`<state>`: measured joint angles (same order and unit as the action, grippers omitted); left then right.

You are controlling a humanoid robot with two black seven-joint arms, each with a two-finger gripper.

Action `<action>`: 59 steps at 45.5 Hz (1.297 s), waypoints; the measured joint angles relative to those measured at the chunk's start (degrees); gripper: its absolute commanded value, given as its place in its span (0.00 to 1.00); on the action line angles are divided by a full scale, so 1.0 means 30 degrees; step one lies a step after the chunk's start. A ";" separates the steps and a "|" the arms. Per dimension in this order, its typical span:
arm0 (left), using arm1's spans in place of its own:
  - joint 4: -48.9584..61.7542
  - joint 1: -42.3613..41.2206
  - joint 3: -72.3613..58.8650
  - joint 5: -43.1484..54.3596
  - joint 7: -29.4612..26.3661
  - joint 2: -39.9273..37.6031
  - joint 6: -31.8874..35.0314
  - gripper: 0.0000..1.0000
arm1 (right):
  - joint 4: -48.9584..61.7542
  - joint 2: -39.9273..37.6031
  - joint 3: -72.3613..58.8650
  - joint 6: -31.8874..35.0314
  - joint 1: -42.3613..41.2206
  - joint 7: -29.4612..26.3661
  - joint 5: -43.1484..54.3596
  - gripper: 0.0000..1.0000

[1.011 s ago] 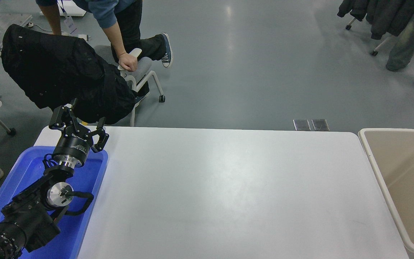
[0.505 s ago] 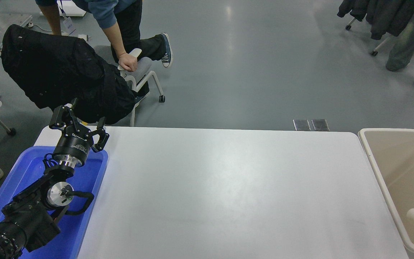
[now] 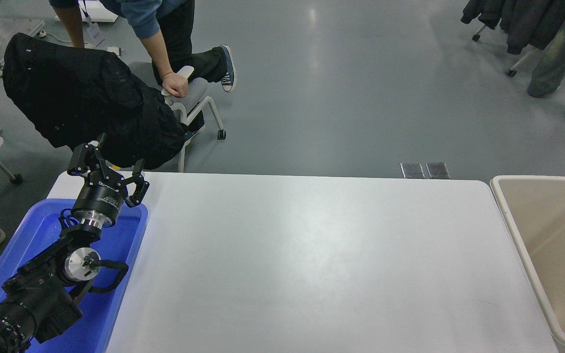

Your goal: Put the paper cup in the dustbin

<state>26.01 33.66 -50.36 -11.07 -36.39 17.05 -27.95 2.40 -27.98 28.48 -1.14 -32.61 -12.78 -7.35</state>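
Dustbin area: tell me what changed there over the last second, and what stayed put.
The white cup-like shape seen earlier over the dustbin, at the picture's right edge, slid toward the lower right and is now out of view; whether it fell in cannot be told. The left gripper stays parked, open, over the blue tray. The white table is unchanged.
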 measured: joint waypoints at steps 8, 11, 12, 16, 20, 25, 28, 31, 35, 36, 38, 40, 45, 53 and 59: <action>0.0000 0.0001 0.0000 -0.0002 0.0000 0.0000 0.0000 1.00 | -0.0045 -0.0956 -0.0029 0.0761 -0.0863 0.0005 -0.0007 0.97; 0.0000 0.0003 0.0000 -0.0001 0.0000 0.0000 0.0000 1.00 | -0.0054 -0.1341 -0.0075 0.1170 -0.1273 0.0002 -0.0011 0.97; 0.0000 0.0003 0.0000 0.0000 0.0000 0.0000 0.0000 1.00 | -0.0055 -0.1449 -0.0085 0.1299 -0.1386 -0.0002 -0.0009 0.97; 0.0000 0.0003 0.0000 -0.0003 0.0000 -0.0004 0.0000 1.00 | -0.0058 -0.1894 -0.0120 0.2058 -0.1923 -0.0012 0.0008 0.97; 0.0001 0.0016 0.0020 -0.0003 0.0000 -0.0017 0.0000 1.00 | -0.0060 -0.2323 -0.0103 0.3162 -0.2491 0.0002 0.0009 0.97; 0.0001 0.0024 0.0044 -0.0004 0.0000 -0.0048 0.0000 1.00 | -0.0089 -0.2583 -0.0046 0.4403 -0.3090 0.0071 0.0001 0.97; 0.0000 0.0036 0.0059 -0.0002 0.0000 -0.0055 0.0000 1.00 | -0.0107 -0.2669 -0.0008 0.5206 -0.3528 0.0128 -0.0007 0.97; -0.0011 0.0043 0.0077 -0.0003 -0.0001 -0.0065 0.0000 1.00 | -0.0151 -0.2696 0.0030 0.5966 -0.4017 0.0234 -0.0008 0.97; -0.0021 0.0048 0.0090 -0.0003 -0.0007 -0.0073 0.0001 1.00 | -0.0360 -0.2654 0.0073 0.6749 -0.4674 0.0403 -0.0018 0.97; -0.0022 0.0051 0.0094 -0.0002 -0.0017 -0.0075 0.0000 1.00 | -0.0448 -0.2604 0.0085 0.6926 -0.4850 0.0447 -0.0020 0.97; -0.0024 0.0052 0.0101 -0.0004 -0.0026 -0.0078 0.0001 1.00 | -0.0687 -0.2492 0.0136 0.7271 -0.5230 0.0543 -0.0026 0.97; -0.0029 0.0058 0.0109 -0.0003 -0.0030 -0.0081 0.0006 1.00 | -0.0988 -0.2394 0.0265 0.7537 -0.5600 0.0635 -0.0024 0.97; -0.0041 0.0059 0.0125 0.0001 -0.0032 -0.0083 0.0018 1.00 | -0.1813 -0.2072 0.0803 0.7946 -0.6274 0.0799 -0.0038 0.97; -0.0051 0.0059 0.0136 0.0008 -0.0031 -0.0085 0.0027 1.00 | -0.3284 -0.1121 0.2143 0.8314 -0.7113 0.1244 -0.0037 0.97; -0.0056 0.0060 0.0137 0.0007 -0.0030 -0.0087 0.0028 1.00 | -0.4488 -0.0263 0.2785 0.8442 -0.7459 0.1543 -0.0038 0.99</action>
<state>25.85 33.84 -49.95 -11.05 -36.48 16.79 -27.87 -11.06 -28.77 36.83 24.19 -54.99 -8.15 -7.47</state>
